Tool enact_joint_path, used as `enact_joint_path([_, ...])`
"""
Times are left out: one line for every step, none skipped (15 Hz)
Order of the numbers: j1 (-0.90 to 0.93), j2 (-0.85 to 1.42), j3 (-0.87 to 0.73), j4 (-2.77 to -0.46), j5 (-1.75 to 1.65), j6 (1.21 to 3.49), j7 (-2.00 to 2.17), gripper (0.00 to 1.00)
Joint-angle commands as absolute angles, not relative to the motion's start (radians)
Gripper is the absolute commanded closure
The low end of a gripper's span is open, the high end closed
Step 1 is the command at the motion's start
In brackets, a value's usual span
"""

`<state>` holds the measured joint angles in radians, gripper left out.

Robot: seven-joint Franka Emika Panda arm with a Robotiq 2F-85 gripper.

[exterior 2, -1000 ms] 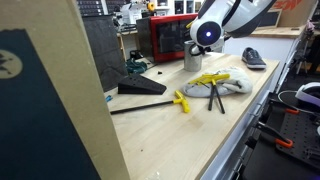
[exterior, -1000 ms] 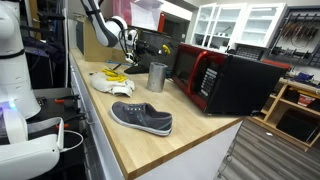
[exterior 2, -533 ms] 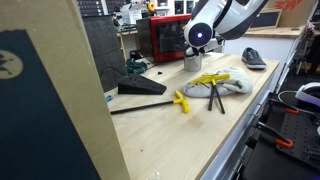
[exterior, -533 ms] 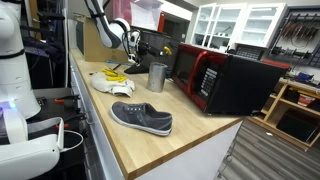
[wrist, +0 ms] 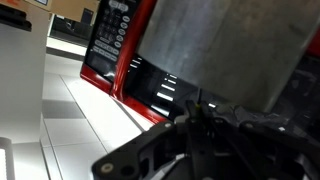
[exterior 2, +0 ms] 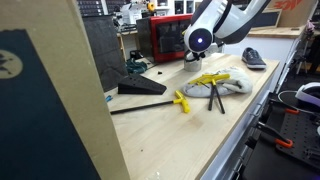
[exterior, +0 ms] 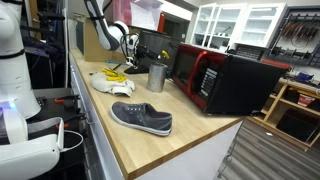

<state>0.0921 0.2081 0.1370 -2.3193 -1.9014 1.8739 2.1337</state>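
Wooden worktop (exterior 2: pixel 170 135) inspected. Landmark: the white bundle (exterior 2: pixel 234 85), with a yellow item (exterior 2: pixel 208 78) lying across it.

- Robot arm (exterior 2: pixel 203 38): above and behind the bundle.
- Metal cup (exterior 2: pixel 191 62): just behind the bundle, partly hidden by the arm.
- Red microwave (exterior 2: pixel 165 35): farther behind.
- Grey shoe (exterior 2: pixel 253 58): beyond the bundle, apart from it.
- Black tool shafts (exterior 2: pixel 215 97): at its near edge.
- Yellow-handled tool (exterior 2: pixel 182 101): near it, on the camera side.
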Motion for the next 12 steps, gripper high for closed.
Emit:
enact_joint_path([0.094, 0.187, 0.145, -2.363, -1.900, 1.876, 2.191, 0.70])
enact_joint_path([0.092, 0.185, 0.146, -2.368, -1.894, 1.882, 2.198, 0.68])
enact_joint_path([0.092, 0.184, 0.147, -2.371, -1.892, 1.880, 2.203, 0.63])
enact_joint_path([0.091, 0.180, 0.146, -2.369, -1.891, 1.881, 2.209, 0.55])
enact_joint_path([0.090, 0.175, 0.146, -2.368, -1.888, 1.882, 2.209, 0.48])
enact_joint_path([0.089, 0.169, 0.146, -2.369, -1.883, 1.891, 2.205, 0.42])
enact_joint_path([0.086, 0.160, 0.147, -2.369, -1.870, 1.909, 2.198, 0.33])
enact_joint_path([0.083, 0.143, 0.149, -2.371, -1.854, 1.933, 2.189, 0.26])
enact_joint_path([0.083, 0.132, 0.149, -2.373, -1.841, 1.950, 2.188, 0.19])
enact_joint_path([0.084, 0.118, 0.149, -2.374, -1.827, 1.967, 2.186, 0.11])
enact_joint_path([0.085, 0.101, 0.150, -2.377, -1.815, 1.993, 2.182, 0.04])
enact_joint_path([0.085, 0.082, 0.150, -2.379, -1.798, 2.026, 2.175, 0.00])
